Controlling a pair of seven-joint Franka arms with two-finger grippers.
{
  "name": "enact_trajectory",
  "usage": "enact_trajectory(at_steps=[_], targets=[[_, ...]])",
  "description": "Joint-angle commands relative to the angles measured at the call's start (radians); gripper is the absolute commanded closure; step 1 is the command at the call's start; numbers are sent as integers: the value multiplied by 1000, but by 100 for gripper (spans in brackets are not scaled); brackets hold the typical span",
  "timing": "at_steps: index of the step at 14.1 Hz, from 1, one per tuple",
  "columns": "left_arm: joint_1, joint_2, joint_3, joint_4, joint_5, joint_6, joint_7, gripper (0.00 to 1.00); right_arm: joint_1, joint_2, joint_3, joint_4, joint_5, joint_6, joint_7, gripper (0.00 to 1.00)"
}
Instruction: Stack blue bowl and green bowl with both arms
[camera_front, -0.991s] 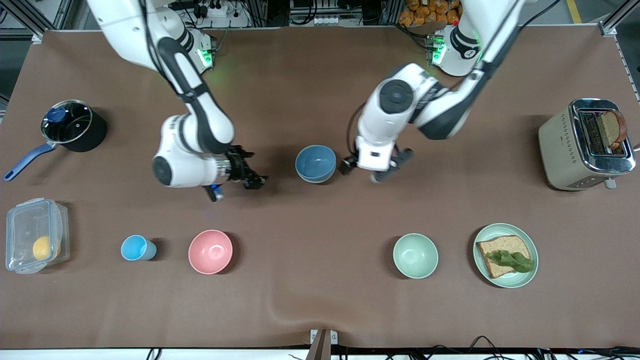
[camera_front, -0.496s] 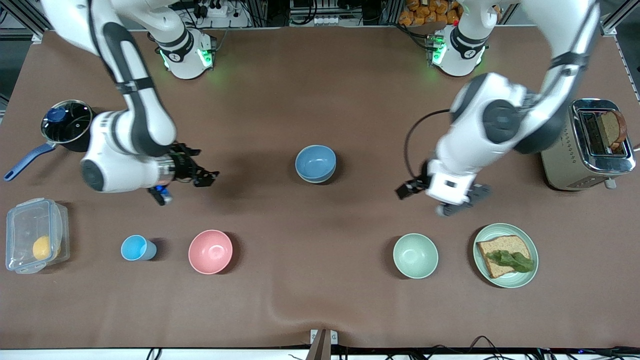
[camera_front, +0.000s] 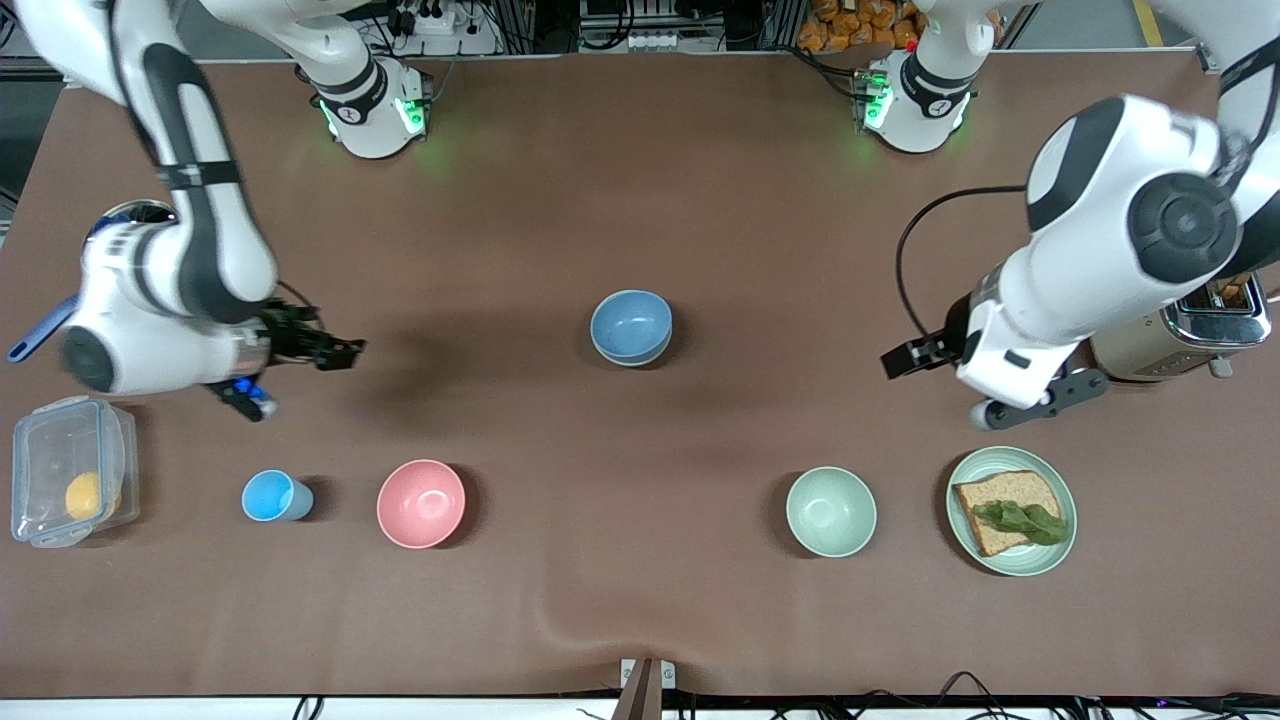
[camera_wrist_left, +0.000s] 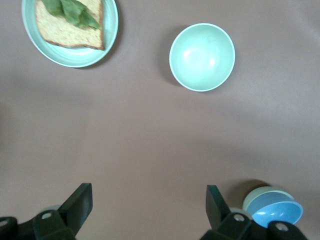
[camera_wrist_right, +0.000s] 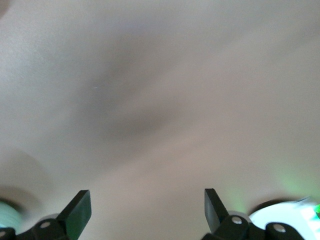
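Observation:
The blue bowl sits in the middle of the table, nested inside the sage-green bowl. The left wrist view shows both, with the blue bowl on top and the green bowl's rim showing beneath it. My left gripper is open and empty, over bare table between the toaster and the plate; its open fingers also show in the left wrist view. My right gripper is open and empty over bare table toward the right arm's end, near the pot. The right wrist view shows only tabletop between its fingers.
A pot and a lidded plastic box stand at the right arm's end. A light-blue cup, a pink bowl, a mint bowl and a mint plate with toast lie nearer the front camera. A toaster stands at the left arm's end.
Both arms have swung away from the stacked bowls, each toward its own end of the table, with open empty grippers. The bowls have not moved.

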Motion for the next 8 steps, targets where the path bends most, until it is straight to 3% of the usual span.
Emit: enact_trajectory(at_steps=[1,2,5,8], targets=[[41,-74,-4,-14,20,-123,111,0,-63,-32,20,134,-50,-116,-145,0],[57,-96,-6,-15,9,-163,148,0,-77,-43,36,184,-67,-137,-155,0],[105,-143,-6,-35,-29,-244,153,0,-140,-98,209,312,-171,-154,-158,0],[148,-191,-7,-94,-54,-252,153,0,-162,-112,244,397,-207,-139,-167,0]])
